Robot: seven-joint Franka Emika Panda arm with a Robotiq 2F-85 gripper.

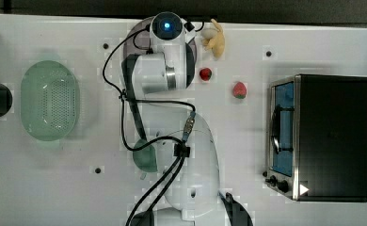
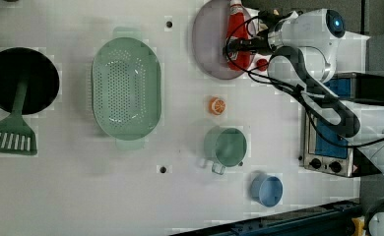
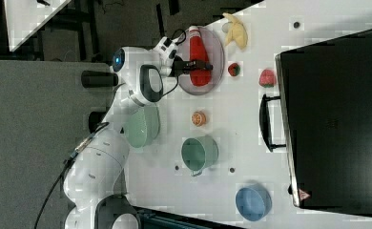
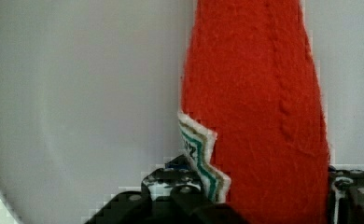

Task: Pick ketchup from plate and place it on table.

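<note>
The ketchup (image 2: 237, 29), a red bottle with a whitish label, lies flat on the pale lilac-grey plate (image 2: 207, 44) at the edge of the white table (image 2: 180, 196). My gripper (image 2: 241, 46) reaches across the bottle's middle in the left view. The right view has the gripper (image 3: 196, 66) low over the ketchup (image 3: 198, 52) on the plate (image 3: 217, 43). Close up in the wrist view, the ketchup (image 4: 255, 93) sits between the black fingers (image 4: 171, 184), which press against both its sides, with the plate (image 4: 77, 93) underneath.
A green perforated basket (image 2: 126, 88), an orange slice (image 2: 217, 105), a green mug (image 2: 224, 146) and a blue bowl (image 2: 267, 189) stand on the table. Two strawberries (image 1: 205, 74), a banana (image 1: 214, 40) and a toaster oven (image 1: 323, 136) lie beside the arm.
</note>
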